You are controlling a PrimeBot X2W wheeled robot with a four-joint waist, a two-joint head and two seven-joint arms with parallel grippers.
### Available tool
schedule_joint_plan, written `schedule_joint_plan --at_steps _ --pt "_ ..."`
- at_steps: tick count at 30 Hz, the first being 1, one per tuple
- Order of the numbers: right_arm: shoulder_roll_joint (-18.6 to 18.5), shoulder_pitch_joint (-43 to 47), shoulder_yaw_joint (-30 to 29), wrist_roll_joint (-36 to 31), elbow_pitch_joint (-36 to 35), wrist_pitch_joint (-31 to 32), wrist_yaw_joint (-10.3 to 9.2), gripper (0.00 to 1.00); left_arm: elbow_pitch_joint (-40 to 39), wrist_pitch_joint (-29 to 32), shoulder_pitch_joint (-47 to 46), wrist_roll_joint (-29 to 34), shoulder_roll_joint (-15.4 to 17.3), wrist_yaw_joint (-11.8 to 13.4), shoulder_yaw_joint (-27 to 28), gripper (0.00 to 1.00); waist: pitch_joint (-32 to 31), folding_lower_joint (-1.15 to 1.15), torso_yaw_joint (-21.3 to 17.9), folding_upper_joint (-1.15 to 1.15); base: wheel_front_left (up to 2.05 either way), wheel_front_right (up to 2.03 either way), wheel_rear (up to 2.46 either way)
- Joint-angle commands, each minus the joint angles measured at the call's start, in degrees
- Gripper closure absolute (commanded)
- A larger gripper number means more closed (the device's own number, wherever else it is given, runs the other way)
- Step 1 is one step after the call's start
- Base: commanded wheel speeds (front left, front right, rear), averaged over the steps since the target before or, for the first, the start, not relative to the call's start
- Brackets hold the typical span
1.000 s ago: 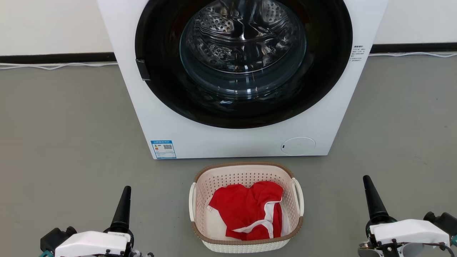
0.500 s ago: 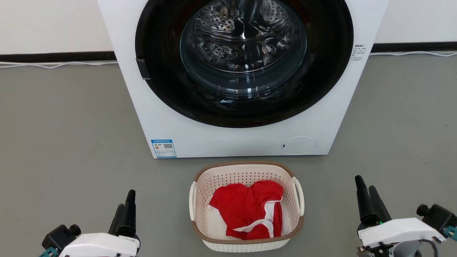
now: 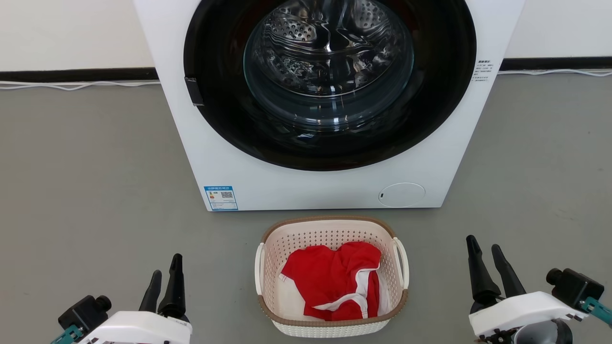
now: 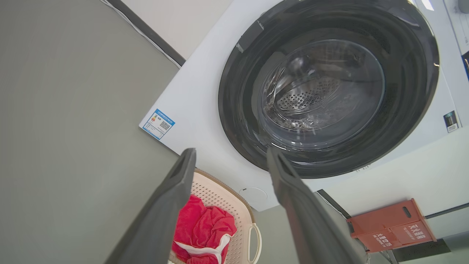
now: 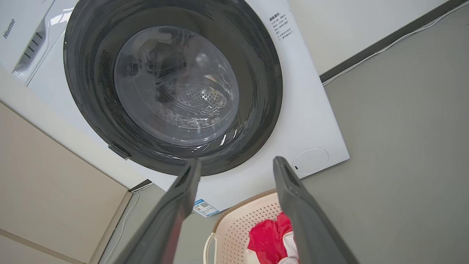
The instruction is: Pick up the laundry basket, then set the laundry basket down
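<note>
Gaping wide and empty, the left gripper (image 3: 167, 265) and right gripper (image 3: 483, 242) flank the basket (image 3: 330, 235), well apart from its handles (image 3: 402, 263). It sits on the floor (image 3: 95, 167) just before the washer (image 3: 306, 191), holding a red garment (image 3: 330, 282).

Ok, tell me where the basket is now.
Head view, bottom centre: the basket sits on the floor just in front of the washing machine, between the left gripper and the right gripper, touching neither.
</note>
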Motion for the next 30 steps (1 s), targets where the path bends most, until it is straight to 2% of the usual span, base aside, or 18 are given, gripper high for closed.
schedule_joint_plan --at_steps 1,30 --pt "-0.6 -2.2 0.8 -1.8 -1.3 -1.0 0.25 0.00 -1.5 -0.7 -0.9 1.6 0.6 0.5 0.8 0.00 0.0 0.00 0.0 0.00 0.00 0.00 0.00" --pt "-0.2 -2.1 2.3 -24.1 -0.9 -6.1 0.36 0.00 -1.5 -5.7 0.1 21.4 0.8 1.4 0.5 0.00 0.4 0.00 -0.1 0.00 0.00 0.00 0.00"
